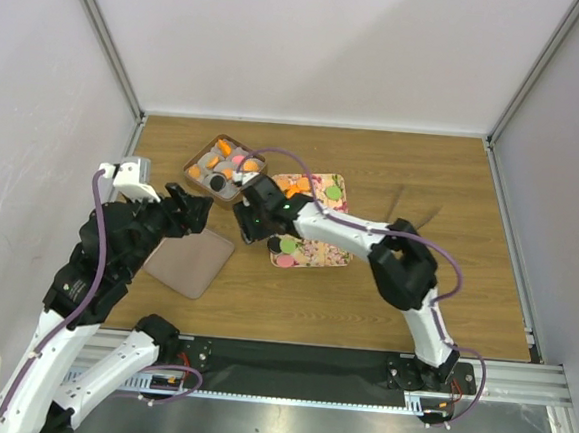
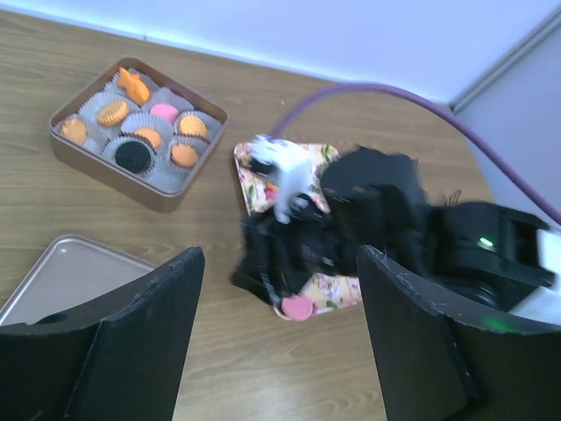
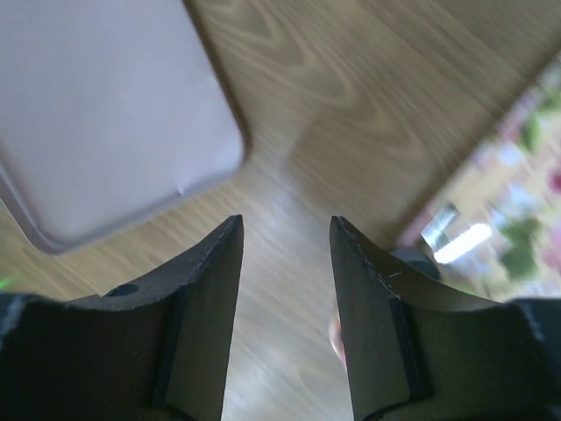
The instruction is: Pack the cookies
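the left arm reaches forward and inward, its left gripper (image 1: 201,213) held high over the table (image 1: 424,167) and pointing toward the other arm. its fingers (image 2: 149,342) are spread wide with nothing between them but the scene ahead. the right arm is folded at the elbow, forearm stretched across to the left, so the right gripper (image 3: 285,228) hangs over bare wood facing down. its fingers (image 3: 206,298) stand apart with a moderate gap, gripping nothing and touching nothing.

most of the cookies (image 2: 133,155) lie flat in white paper cups inside a brown box (image 2: 105,175), ahead and left of the left fingers. more lie flat on the floral tray (image 1: 317,254) to the right of the right fingers, one pink cookie (image 2: 298,308) at its near edge. being round, they show no long axis. a flat lid (image 3: 105,114) lies left of the right fingers.
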